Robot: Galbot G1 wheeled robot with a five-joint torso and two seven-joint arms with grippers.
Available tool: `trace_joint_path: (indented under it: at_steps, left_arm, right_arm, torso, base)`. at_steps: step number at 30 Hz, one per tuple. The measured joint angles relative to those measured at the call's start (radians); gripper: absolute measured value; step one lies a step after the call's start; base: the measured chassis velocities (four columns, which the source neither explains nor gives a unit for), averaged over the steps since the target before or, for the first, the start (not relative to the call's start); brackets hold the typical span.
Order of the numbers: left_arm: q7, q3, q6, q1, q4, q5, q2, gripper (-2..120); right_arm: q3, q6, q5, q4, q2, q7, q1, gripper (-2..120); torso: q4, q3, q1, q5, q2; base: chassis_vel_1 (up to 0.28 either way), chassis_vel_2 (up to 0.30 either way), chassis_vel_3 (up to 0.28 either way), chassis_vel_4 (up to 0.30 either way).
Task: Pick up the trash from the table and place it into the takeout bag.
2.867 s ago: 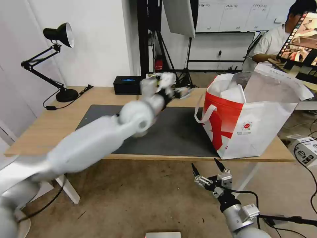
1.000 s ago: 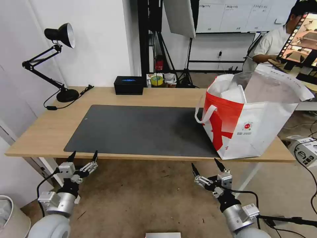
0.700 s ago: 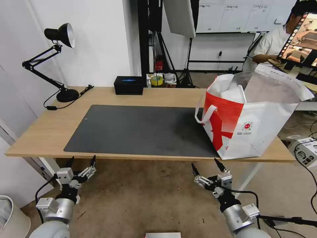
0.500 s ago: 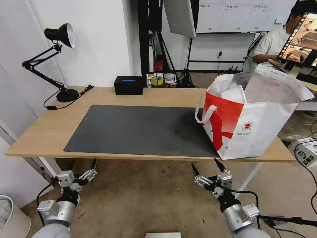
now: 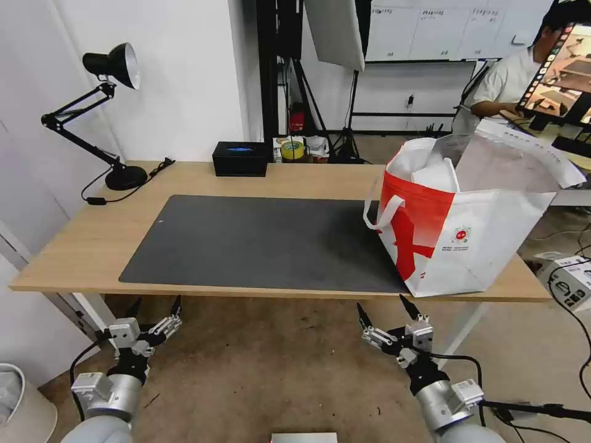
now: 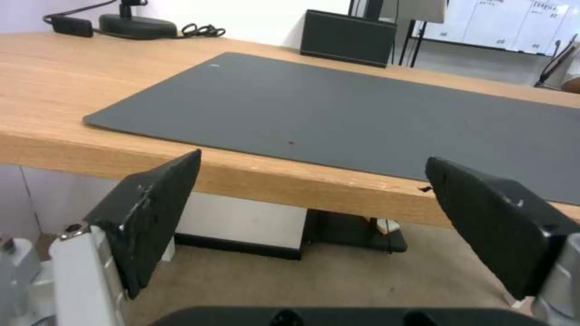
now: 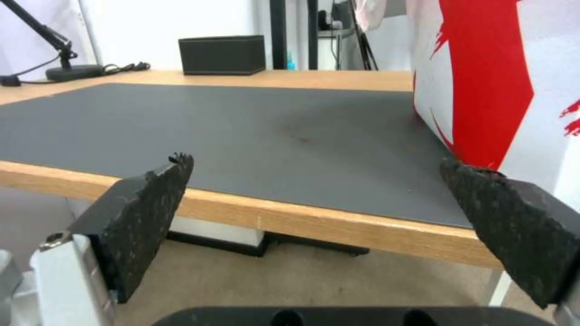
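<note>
Takeout bag [image 5: 458, 237] stands upright on the table's [image 5: 74, 246] right end, mouth open upward, logo face toward your grippers, one corner on the dark grey mat [image 5: 265, 243]. Your table's long axis runs left to right. Black box [image 5: 240, 158] and desk lamp [image 5: 114, 123] sit beyond the mat. Left gripper [image 5: 154, 311] and right gripper [image 5: 383, 311] are held level in front of the near table edge, both spread wide, holding nothing.

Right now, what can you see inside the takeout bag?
Through the open top of the takeout bag show silver foil lining and something white near the rim. Its walls hide everything lower down, so I cannot identify any trash in it.
</note>
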Motion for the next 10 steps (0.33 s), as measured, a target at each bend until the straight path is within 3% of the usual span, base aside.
trace_joint_path:
  at_steps: [10]
  left_arm:
    - [0.0, 0.001, 0.001, -0.001, 0.0, 0.0, 0.001, 100]
  right_arm:
    - [0.0, 0.0, 0.0, 0.0, 0.0, 0.0, 0.0, 100]
  torso:
    - [0.0, 0.0, 0.0, 0.0, 0.0]
  base:
    - [0.0, 0.0, 0.0, 0.0]
